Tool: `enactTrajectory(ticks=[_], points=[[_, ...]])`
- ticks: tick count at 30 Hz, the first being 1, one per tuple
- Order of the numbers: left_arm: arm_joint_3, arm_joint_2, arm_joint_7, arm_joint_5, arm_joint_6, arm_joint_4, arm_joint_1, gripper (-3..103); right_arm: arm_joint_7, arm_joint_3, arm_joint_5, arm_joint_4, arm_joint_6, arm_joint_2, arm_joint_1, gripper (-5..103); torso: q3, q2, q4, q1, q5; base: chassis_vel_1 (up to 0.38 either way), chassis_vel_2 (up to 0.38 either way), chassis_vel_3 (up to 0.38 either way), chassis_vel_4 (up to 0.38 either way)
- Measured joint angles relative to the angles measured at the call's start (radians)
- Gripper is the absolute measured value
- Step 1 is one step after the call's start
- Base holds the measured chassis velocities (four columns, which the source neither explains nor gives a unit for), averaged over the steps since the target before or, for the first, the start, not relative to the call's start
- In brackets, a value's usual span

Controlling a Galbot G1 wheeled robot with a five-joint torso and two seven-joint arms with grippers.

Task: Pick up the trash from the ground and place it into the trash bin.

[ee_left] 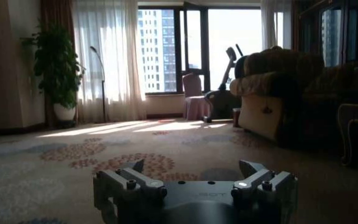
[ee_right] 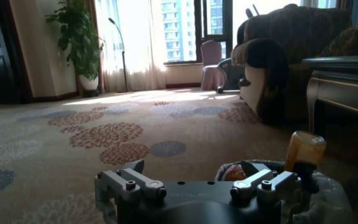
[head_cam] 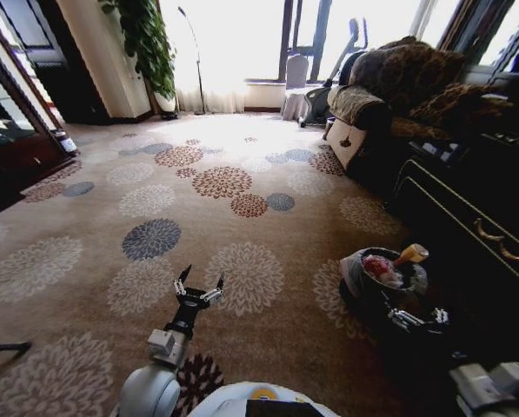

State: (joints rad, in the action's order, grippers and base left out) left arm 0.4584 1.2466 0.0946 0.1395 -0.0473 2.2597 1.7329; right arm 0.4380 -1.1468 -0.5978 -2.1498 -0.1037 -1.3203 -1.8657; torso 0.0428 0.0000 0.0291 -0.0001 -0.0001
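Note:
The trash bin [head_cam: 356, 271] stands on the carpet at the right, lined with a pale plastic bag. Inside it lie a red-and-white bag [head_cam: 381, 269] and an orange-topped piece [head_cam: 413, 254] that sticks up at the far rim. My right gripper [head_cam: 418, 319] hovers low just in front of the bin, open and holding nothing. In the right wrist view the right gripper [ee_right: 195, 170] sits right before the bin [ee_right: 331, 198], with the orange-topped piece [ee_right: 303, 148] standing past one fingertip. My left gripper [head_cam: 200, 284] hangs open over bare carpet at centre left, as the left wrist view [ee_left: 195, 168] also shows.
A dark cabinet [head_cam: 468, 217] runs along the right, close behind the bin. A brown sofa [head_cam: 398, 87] stands at the back right, with an exercise bike [head_cam: 316, 95] beside it. A potted plant [head_cam: 150, 52] and floor lamp [head_cam: 194, 61] stand by the window. Flowered carpet [head_cam: 155, 200] spreads left.

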Motion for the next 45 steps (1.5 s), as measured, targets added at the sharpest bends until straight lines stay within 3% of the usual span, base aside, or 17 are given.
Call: enactTrajectory(ticks=[8,10,12,13,15,19,21,27,31,45], points=[[0.008,0.007,0.034,0.019,0.026,0.023,0.000,100,0.000,0.005,-0.025,0.031,0.072,-0.039,0.004,100,0.000,0.000,0.0004,0.000,0.0000,0.000,0.000,0.000,0.000],[0.057,0.022,0.036,0.023,0.028,0.030,0.011,100,-0.006,0.009,-0.025,0.047,0.100,-0.056,0.018,100,0.000,0.000,0.0004,0.000,0.0001,0.000,0.000,0.000,0.000],[0.170,0.036,0.009,0.063,0.004,0.010,0.038,100,-0.044,0.024,-0.018,0.050,0.118,-0.081,0.033,100,0.000,0.000,0.0004,0.000,0.0001,0.000,0.000,0.000,0.000],[0.170,0.036,0.009,0.063,0.004,0.010,0.038,100,-0.044,0.024,-0.018,0.050,0.118,-0.081,0.033,100,0.000,0.000,0.0004,0.000,0.0001,0.000,0.000,0.000,0.000],[0.297,0.053,-0.016,0.173,-0.023,-0.008,0.081,100,-0.108,0.050,0.002,0.026,0.118,-0.107,0.042,100,0.000,0.000,0.0009,0.000,-0.0002,0.000,0.000,0.000,0.000],[0.369,0.066,-0.039,0.250,-0.058,-0.015,0.128,100,-0.139,0.068,0.021,0.005,0.103,-0.119,0.048,100,0.000,0.000,0.0007,0.000,-0.0002,0.000,0.000,0.000,0.000],[0.391,0.074,-0.051,0.275,-0.109,-0.019,0.168,100,-0.153,0.078,0.034,-0.013,0.087,-0.121,0.054,100,0.000,0.000,0.0006,0.000,0.0000,0.000,0.000,0.000,0.000],[0.354,0.096,-0.060,0.256,-0.106,0.024,0.172,100,-0.154,0.077,0.036,-0.031,0.057,-0.114,0.053,100,0.000,0.000,0.0003,0.000,0.0000,0.000,0.000,0.000,0.000],[0.300,0.109,-0.060,0.231,-0.062,0.075,0.148,100,-0.130,0.073,0.026,-0.043,0.045,-0.109,0.038,100,0.000,0.000,0.0002,0.000,0.0002,0.000,0.000,0.000,0.000],[0.197,0.101,-0.046,0.160,-0.035,0.074,0.127,100,-0.108,0.075,0.005,-0.023,0.039,-0.092,0.038,100,0.000,0.000,0.0005,0.000,0.0002,0.000,0.000,0.000,0.000]])
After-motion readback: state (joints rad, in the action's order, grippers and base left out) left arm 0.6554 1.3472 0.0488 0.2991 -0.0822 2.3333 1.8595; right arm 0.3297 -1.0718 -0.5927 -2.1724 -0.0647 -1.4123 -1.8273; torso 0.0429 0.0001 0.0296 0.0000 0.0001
